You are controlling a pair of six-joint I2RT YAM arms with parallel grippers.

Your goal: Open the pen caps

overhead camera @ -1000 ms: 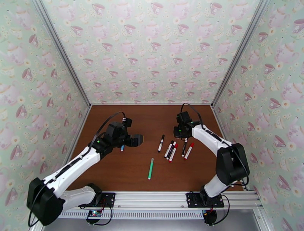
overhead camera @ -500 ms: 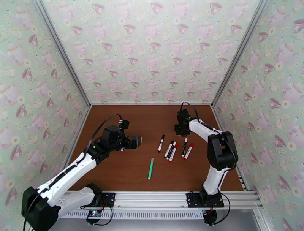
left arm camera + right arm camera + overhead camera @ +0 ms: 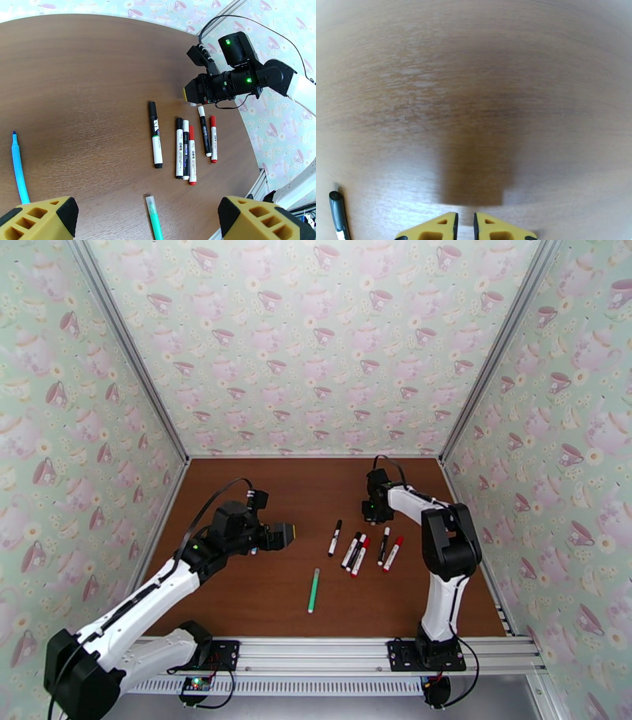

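We found the left gripper (image 3: pixel 284 535) spread wide and empty at centre left of the top view. Its pads faced right, toward the row of pens (image 3: pixel 359 556) lying mid-frame on the table (image 3: pixel 261 477). The right gripper (image 3: pixel 464 224) was clenched on nothing, its fingertips almost touching, poised over bare wood just above the row's upper ends.

The pen caps we could make out in the row sat on their barrels. There was a black cap (image 3: pixel 152 108) on the lone pen at the row's left. A second black cap (image 3: pixel 179 122) and a red cap (image 3: pixel 191 132) were on the touching trio beside it, and another red cap (image 3: pixel 213 120) was further right. Each long axis ran up and down the frame, slightly tilted, with these caps at the upper end.

We judged the lone pen nearest the left gripper, lying crosswise to its reach, while the right gripper sat closer to the caps themselves. A green pen (image 3: pixel 314 590) lay apart, lower down, and a blue pen (image 3: pixel 18 165) lay beside the left gripper.
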